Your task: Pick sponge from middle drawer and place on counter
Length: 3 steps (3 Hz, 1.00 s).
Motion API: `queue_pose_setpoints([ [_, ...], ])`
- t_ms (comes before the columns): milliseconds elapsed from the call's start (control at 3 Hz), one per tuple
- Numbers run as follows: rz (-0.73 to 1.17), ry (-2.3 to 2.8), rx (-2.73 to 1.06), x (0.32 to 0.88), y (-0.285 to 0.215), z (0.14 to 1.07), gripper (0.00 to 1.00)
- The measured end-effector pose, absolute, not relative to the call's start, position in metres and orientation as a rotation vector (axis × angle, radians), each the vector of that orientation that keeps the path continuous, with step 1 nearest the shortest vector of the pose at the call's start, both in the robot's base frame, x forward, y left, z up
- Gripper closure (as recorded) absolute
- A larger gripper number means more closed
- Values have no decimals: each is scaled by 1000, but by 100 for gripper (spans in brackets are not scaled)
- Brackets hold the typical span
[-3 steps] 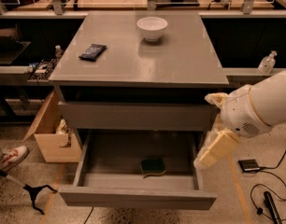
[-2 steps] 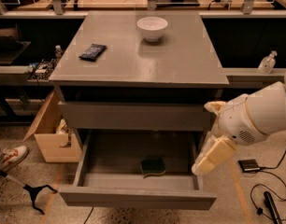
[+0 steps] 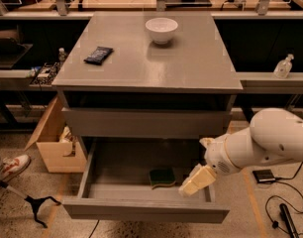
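- Down in the open middle drawer (image 3: 146, 211), toward its front wall, we see the sponge (image 3: 163, 177) lying flat with its dark green face up.
- Just to the right of it hangs the gripper (image 3: 196, 180), low over the drawer's front right corner. It is fully open, and we judge it has hold of nothing, since the sponge rests on the drawer floor.
- Our first worry is the approach. Coming in from the side, the gripper could nudge the sponge along the floor (it is light foam and should slide easily) rather than close around it.
- The sponge sits close to the front wall, so a descent too near that wall could strike the rim or pin the sponge against it.
- A shallow pinch on the soft foam may let it slip out on the lift, dropping it back in or onto the ground.
- On the way up, the arm must clear the closed drawer above and the edge of the counter (image 3: 191, 68); a tight path risks a knock.
- For placing, the white bowl (image 3: 161, 29) and the black packet (image 3: 98, 54) already occupy parts of the counter, so we would aim between or in front of them.
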<state>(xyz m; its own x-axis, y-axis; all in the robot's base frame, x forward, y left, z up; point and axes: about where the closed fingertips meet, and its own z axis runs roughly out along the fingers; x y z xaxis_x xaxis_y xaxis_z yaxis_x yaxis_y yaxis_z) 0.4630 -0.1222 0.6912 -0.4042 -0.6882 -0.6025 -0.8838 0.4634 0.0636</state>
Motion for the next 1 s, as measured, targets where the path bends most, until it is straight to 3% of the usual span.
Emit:
queue_pose_setpoints([
  [667,540,2264,-1054,523,-75,603,0],
  [1000,540,2264,-1054,523,-75,603,0],
])
